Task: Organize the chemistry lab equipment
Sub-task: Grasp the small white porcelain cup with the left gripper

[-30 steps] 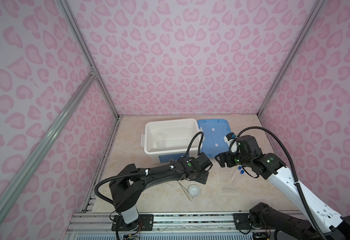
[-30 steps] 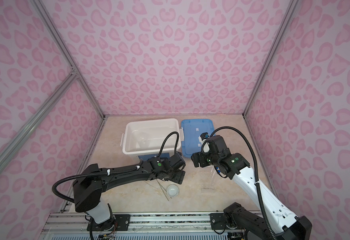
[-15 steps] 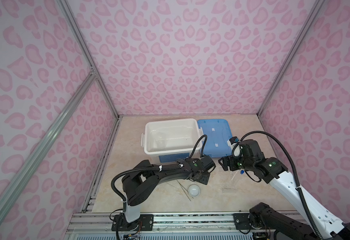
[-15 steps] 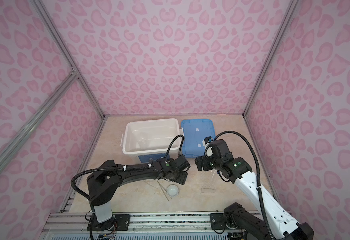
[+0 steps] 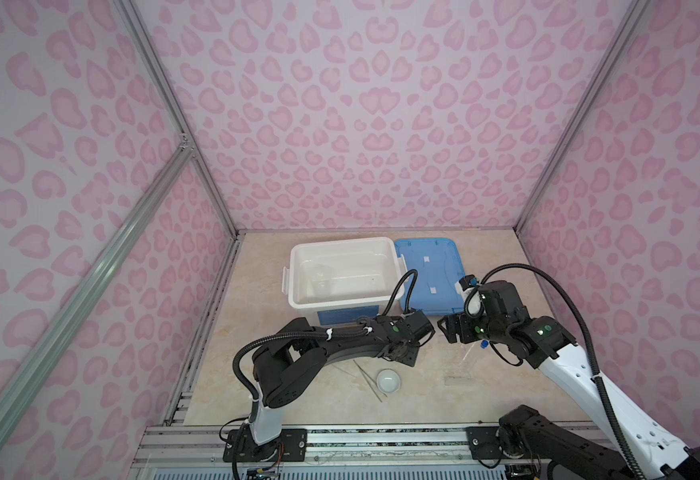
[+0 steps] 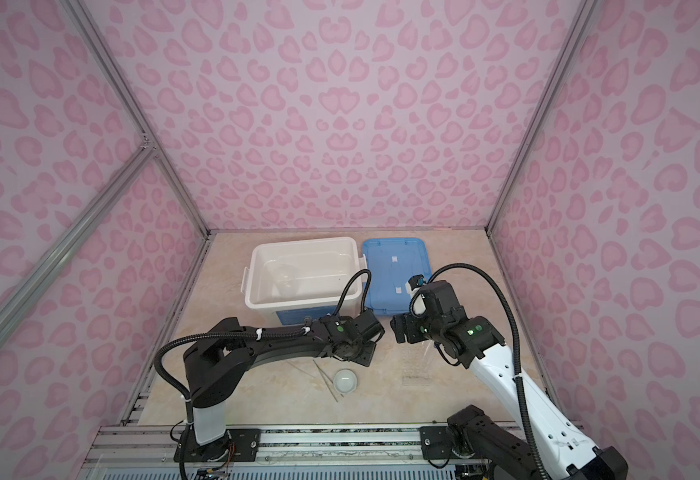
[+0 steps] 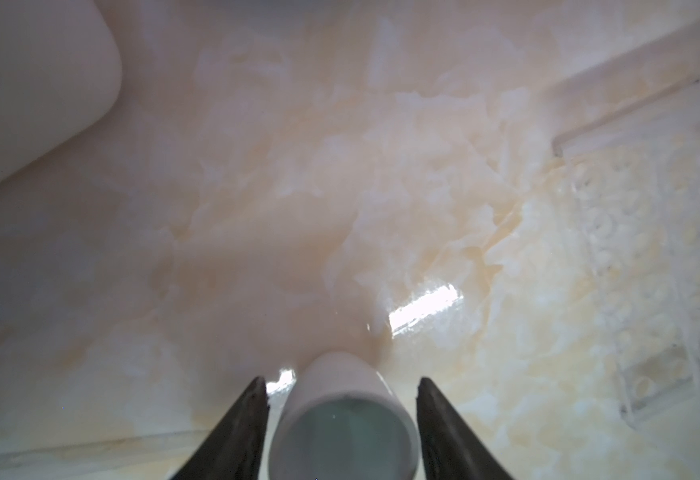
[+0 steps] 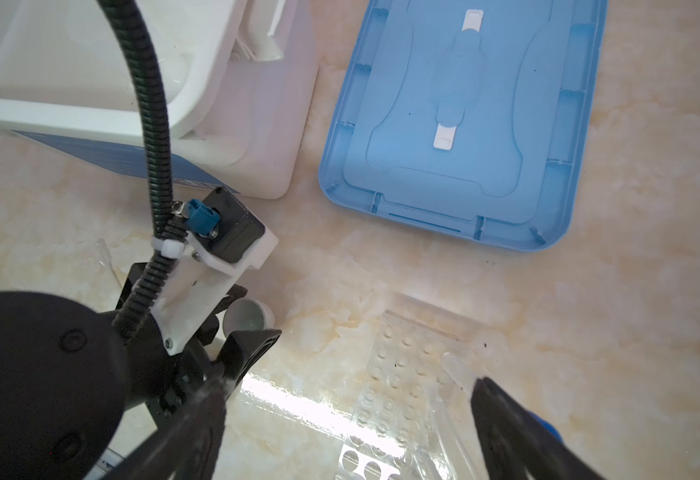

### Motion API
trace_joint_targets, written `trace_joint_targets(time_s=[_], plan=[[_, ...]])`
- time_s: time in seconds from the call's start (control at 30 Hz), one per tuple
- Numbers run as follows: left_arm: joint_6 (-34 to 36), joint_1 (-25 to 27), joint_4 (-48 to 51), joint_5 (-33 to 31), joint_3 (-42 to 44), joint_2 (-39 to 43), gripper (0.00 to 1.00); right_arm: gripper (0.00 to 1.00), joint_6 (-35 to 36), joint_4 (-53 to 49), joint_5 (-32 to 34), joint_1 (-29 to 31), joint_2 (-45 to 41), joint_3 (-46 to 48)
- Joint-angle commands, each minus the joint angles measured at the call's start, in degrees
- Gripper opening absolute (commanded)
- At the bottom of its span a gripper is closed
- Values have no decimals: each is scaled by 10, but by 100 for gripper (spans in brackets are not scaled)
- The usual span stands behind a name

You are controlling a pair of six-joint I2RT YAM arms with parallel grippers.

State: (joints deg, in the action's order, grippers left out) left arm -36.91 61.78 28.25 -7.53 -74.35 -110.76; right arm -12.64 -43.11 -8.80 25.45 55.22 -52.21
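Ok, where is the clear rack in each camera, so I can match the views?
Top view: clear rack, faint, in front of the blue lid.
Top view: same spot, right of the loose white dish.
Left wrist: across from the corner of the white box.
Right wrist: between the right gripper's open jaws.
Shared landmark: white box, in all four.

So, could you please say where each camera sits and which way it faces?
Top views: high above the bases, looking down at both arms, table, white box.
Left wrist: on the left arm, facing the table; left gripper straddles a small dish.
Right wrist: on the right arm, above the clear rack; right gripper open.
Shared: both wrist views show dish and rack.
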Motion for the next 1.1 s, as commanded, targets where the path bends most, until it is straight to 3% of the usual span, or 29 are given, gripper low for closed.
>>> trace_joint_targets(time_s=[0.0,0.13,0.57,0.8,1.07], plan=[[-2,0,2,-7,-7,-9,55,93,1,5,6,0,-3,6],[-5,0,9,-16,-6,-8,54,93,0,5,7,-1,-10,9],[-8,1,9,-8,-2,23,37,92,-4,4,2,-1,-16,5],[-9,1,39,-1,-5,117,32,92,-9,15,-28,-1,-41,-16],[17,-15,154,-45,-66,234,28,92,-1,37,-64,0,-38,-61]])
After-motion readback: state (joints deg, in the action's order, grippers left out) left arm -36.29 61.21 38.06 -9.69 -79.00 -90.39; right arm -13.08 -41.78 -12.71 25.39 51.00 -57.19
